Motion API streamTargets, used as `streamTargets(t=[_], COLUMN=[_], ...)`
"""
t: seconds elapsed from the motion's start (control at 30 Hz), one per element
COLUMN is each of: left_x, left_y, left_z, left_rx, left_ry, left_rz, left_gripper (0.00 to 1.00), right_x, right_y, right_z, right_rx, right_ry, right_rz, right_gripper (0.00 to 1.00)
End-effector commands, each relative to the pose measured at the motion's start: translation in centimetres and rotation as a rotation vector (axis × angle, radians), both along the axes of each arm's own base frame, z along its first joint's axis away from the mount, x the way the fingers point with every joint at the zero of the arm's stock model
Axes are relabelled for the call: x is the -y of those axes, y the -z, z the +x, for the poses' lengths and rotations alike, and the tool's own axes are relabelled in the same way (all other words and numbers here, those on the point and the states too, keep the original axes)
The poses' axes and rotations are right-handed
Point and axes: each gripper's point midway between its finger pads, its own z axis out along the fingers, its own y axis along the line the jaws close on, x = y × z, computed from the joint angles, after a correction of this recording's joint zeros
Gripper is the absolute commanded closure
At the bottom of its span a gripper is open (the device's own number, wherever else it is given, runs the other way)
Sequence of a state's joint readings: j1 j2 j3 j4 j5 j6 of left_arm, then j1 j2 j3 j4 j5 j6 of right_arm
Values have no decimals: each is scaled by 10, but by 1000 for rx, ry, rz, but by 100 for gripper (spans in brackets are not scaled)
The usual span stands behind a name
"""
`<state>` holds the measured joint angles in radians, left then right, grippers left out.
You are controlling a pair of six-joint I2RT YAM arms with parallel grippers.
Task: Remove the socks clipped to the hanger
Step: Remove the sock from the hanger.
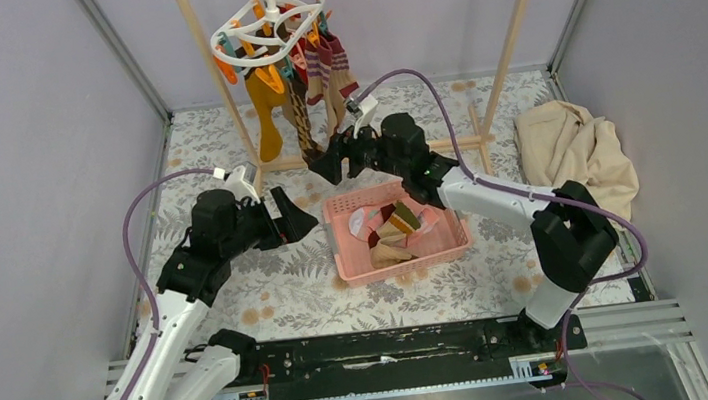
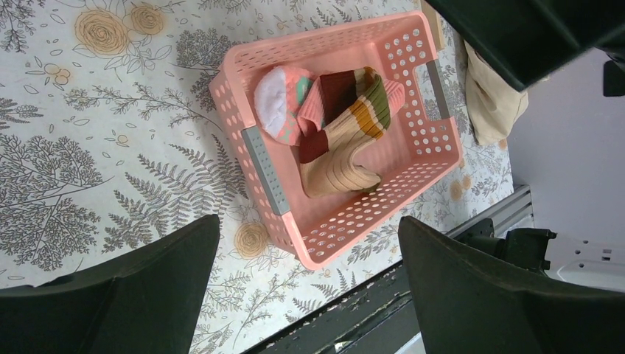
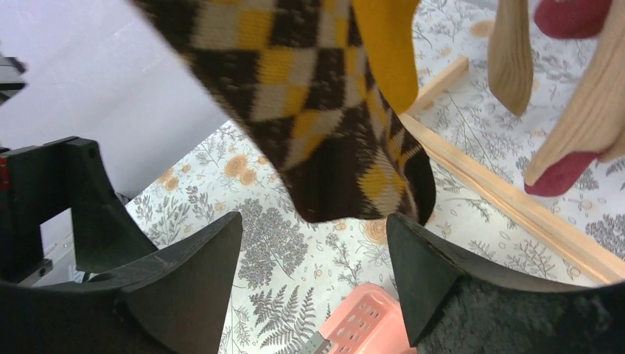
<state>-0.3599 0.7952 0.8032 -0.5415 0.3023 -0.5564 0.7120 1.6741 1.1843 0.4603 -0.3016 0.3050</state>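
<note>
Top view. Hanger (image 1: 270, 23) hooked high on the wooden rack (image 1: 512, 31), at the back of the table (image 1: 240, 293). Socks (image 1: 302, 90) hang clipped from its ring: mustard sock (image 1: 266, 109), argyle sock (image 1: 304, 120), striped ones just right of those. Hung so, the toes dangle free and can be reached from below. Right gripper (image 1: 337, 159) is raised to the argyle toe, jaws spread. Left gripper (image 1: 299, 214) is raised beside the pink basket (image 1: 455, 241), spread wide and holding nothing; probably parked there to leave the right arm its lane. The basket lies in front of and below the hanger, so a freed sock has a short way to travel; a few loose socks lie in it. Beige cloth (image 1: 571, 150) far right, well apart.

Left wrist view. Both fingers wide apart and nothing pinched. Below them is the basket, rim (image 2: 228, 110) near the table's front edge, with loose socks (image 2: 343, 140) heaped mid-floor. Bare floral cloth to the left gives open room.

Right wrist view. The argyle toe (image 3: 317, 110) hangs down into the gap of the right gripper (image 3: 313, 228). Fingers stand apart either side and do not appear to touch it. The mustard sock (image 3: 387, 51) is just beside it. Tan, red-toed socks (image 3: 575, 140) hang apart to the right. The rack's lower rail (image 3: 501, 199) runs close behind, an edge to mind on a downward pull. Clear room lies toward the basket corner (image 3: 354, 324)
</note>
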Motion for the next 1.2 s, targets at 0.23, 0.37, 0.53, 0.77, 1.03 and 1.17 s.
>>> streamTargets(t=[0.23, 0.37, 0.53, 0.77, 1.03, 1.17], left_x=[1, 0, 0, 0, 3, 4], left_y=[-4, -5, -4, 0, -4, -3], left_z=[-6, -9, -12, -11, -13, -17], left_rx=[10, 12, 10, 5, 22, 26], left_ry=[7, 6, 7, 6, 22, 34], left_rz=[-17, -21, -26, -20, -44, -51], left_gripper=[1, 1, 1, 1, 1, 1], right_x=[-9, -13, -19, -20, -8, -4], right_y=[-40, -41, -39, -53, -76, -84], right_z=[25, 38, 51, 49, 24, 12], right_rx=[138, 147, 145, 132, 101, 67], right_ry=[98, 135, 160, 153, 109, 82], right_rz=[-11, -24, -34, -27, -22, -37], right_gripper=[20, 20, 29, 75, 81, 84])
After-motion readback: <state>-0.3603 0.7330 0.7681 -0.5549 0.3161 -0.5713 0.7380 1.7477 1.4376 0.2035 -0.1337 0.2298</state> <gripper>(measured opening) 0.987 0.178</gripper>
